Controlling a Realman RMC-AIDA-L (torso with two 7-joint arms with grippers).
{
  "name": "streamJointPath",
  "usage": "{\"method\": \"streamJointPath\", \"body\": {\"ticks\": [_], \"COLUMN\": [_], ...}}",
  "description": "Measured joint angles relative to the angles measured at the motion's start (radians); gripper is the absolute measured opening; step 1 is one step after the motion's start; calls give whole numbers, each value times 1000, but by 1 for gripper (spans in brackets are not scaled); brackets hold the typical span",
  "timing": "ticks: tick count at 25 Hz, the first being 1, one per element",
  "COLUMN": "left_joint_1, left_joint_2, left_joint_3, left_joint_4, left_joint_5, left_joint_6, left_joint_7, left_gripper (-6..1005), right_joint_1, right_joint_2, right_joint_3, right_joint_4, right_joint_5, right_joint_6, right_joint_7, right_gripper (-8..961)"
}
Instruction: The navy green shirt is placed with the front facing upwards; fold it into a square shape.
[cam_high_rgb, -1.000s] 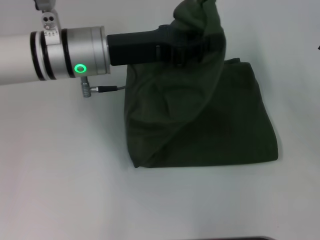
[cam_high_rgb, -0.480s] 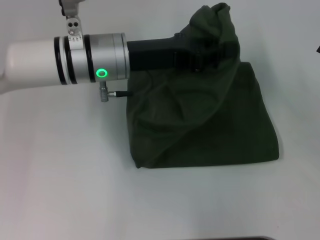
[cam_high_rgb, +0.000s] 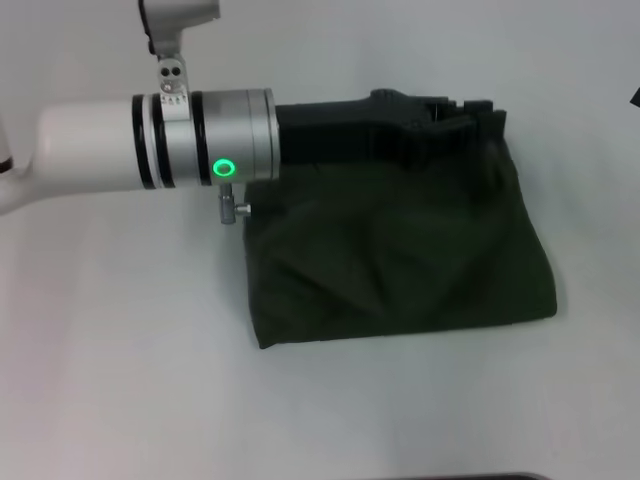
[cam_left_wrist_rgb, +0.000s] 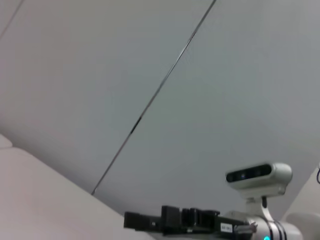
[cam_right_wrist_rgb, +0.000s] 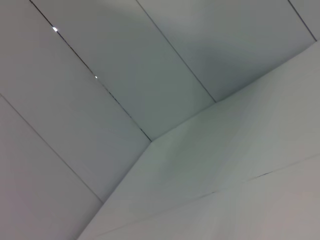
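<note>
The white desk (cam_high_rgb: 130, 380) fills the head view and carries everything else in it. Most of its surface is bare, with wide open areas to the robot's left of the cloth and on the near side.

The navy green shirt (cam_high_rgb: 400, 265) lies on the desk slightly to the robot's right of centre, folded into a compact, roughly rectangular block. Its top layer is creased, with soft diagonal wrinkles running across it, and its near-left corner is a little rounded. No lettering, collar or tag shows on the upturned face.

The left arm (cam_high_rgb: 150, 145) reaches in from the robot's left, running nearly level across the far part of the view. Its white sleeve gives way to a silver cuff with a glowing green ring, and a small metal plug sticks out beneath the cuff. Its black forward section lies across the far edge of the shirt and hides that edge.

The left end effector (cam_high_rgb: 470, 115) sits at the shirt's far-right corner, low against the cloth. Whether its fingers are apart or together on the fabric cannot be told, since the dark body merges with the dark cloth.

The left wrist view shows only pale panelled surfaces, with a black mechanism and a small camera housing on a stalk in one corner. The right wrist view shows only pale panels and seams; only the tip of the right gripper appears in the head view, at its right edge.
</note>
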Motion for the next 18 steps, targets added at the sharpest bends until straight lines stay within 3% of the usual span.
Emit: {"method": "streamJointPath", "body": {"ticks": [6,9,13,18], "left_joint_1": [-2,18,77,173], "left_joint_2": [0,2,4,8], "left_joint_3": [-2,-7,-6,-8], "left_joint_4": [-7,17,97,210], "left_joint_5": [-10,-32,-71,-94], "left_joint_6": [-23,-12,17,84], "left_joint_7": [4,8,15,34], "left_gripper": [213,355,528,727], "right_joint_1": [3,4,6,32], "right_joint_2": [2,2,1,-21], "right_joint_3": [0,-1,-7,-82], "right_joint_4": [0,0,-7,-44], "right_joint_5": [0,0,-1,-25], "right_joint_6": [0,0,-25,-96], "right_joint_7": [0,0,-5,-28], "right_gripper": [925,925,924,924]}}
